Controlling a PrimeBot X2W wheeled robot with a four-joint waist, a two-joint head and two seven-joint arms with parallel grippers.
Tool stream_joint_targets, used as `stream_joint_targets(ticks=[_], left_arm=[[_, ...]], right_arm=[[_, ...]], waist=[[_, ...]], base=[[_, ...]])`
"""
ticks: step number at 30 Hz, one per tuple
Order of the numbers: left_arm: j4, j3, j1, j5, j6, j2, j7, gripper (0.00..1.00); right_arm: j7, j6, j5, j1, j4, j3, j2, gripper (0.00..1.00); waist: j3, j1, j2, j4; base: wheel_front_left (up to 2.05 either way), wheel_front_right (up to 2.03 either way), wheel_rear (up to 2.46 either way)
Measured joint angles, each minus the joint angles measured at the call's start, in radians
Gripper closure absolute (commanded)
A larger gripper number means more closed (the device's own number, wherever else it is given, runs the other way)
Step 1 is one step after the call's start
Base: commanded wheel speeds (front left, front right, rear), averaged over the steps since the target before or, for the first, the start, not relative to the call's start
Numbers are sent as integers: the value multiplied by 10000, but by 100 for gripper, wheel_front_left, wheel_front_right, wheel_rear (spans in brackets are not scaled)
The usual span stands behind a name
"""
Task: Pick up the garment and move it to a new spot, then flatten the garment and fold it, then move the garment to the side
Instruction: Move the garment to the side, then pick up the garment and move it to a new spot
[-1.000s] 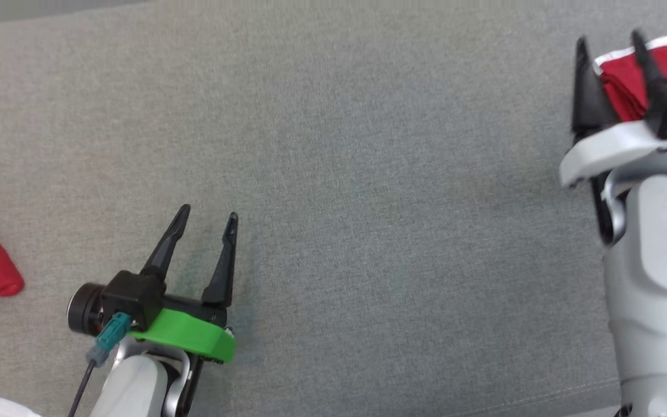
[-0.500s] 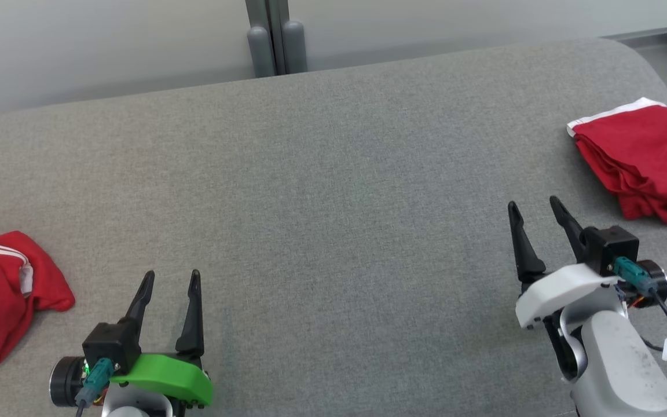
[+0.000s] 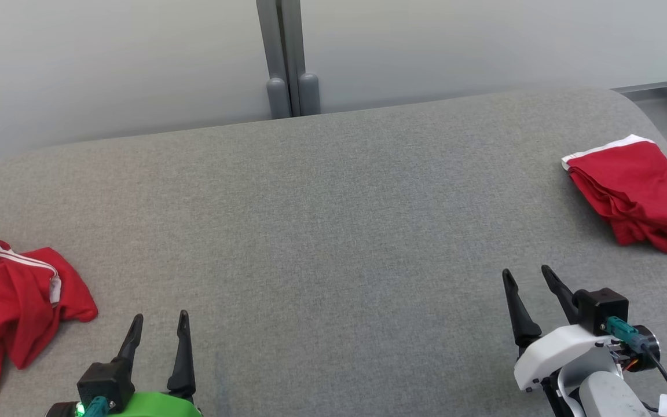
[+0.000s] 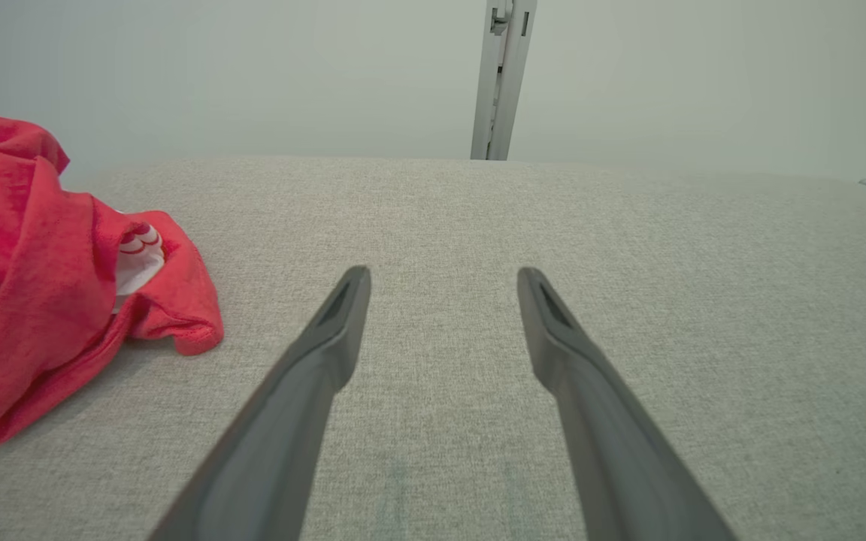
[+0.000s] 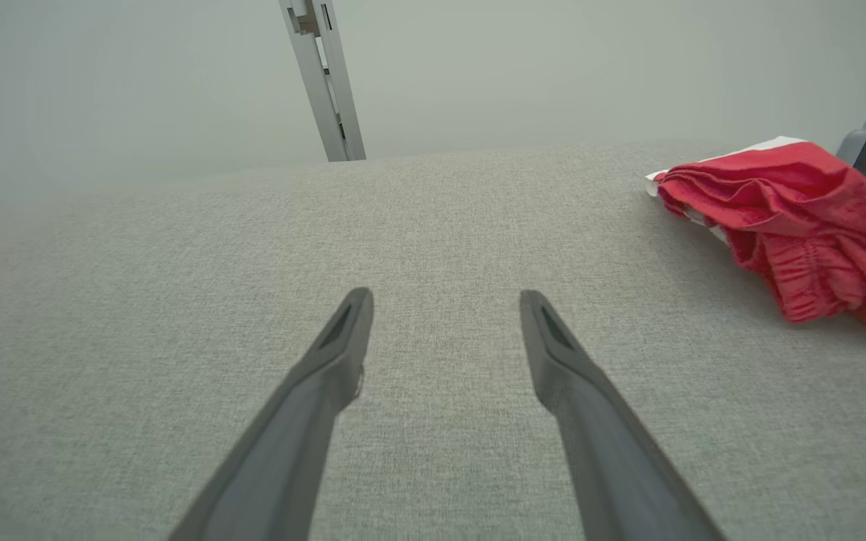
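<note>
Change noted: the right claw, set at the folded garment a second ago, has been drawn back to the near right and is now well apart from it. The head camera has also been raised, so other shifts in that view are not entered as moves.

Item 1. Folded garment: red with white trim, laid at the far right end of the counter. It is judged already set aside. The cloth is taken to be soft, light and limp. The layers are expected to slide unless all are pinched together at the folded edge. Its right margin is cut off by the frame.

Item 2. Crumpled garment: red with white stripes and a white label, heaped at the near left. A raised fold or hem is judged the best hold. Its left part is cut off, and its kind cannot be made out.

Item 3. Left claw: near Item 2, fingers spread wide, nothing held. The right claw is likewise spread and empty.

Item 4. Grey post: upright against a pale wall, beyond the far edge.
</note>
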Motion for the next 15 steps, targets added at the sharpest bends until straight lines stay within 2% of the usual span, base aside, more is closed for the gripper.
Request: stream_joint_targets(ticks=[9, 15], left_arm=[[148, 495, 18, -121, 0, -56, 0, 0], [545, 520, -278, -207, 0, -75, -2, 0]], right_arm=[[0, 0, 56, 49, -100, 447, -2, 0], [0, 0, 293, 189, -58, 679, 2, 0]], waist=[[-4, 0, 0, 391], [20, 0, 0, 1284]], base=[[0, 0, 0], [0, 0, 0]])
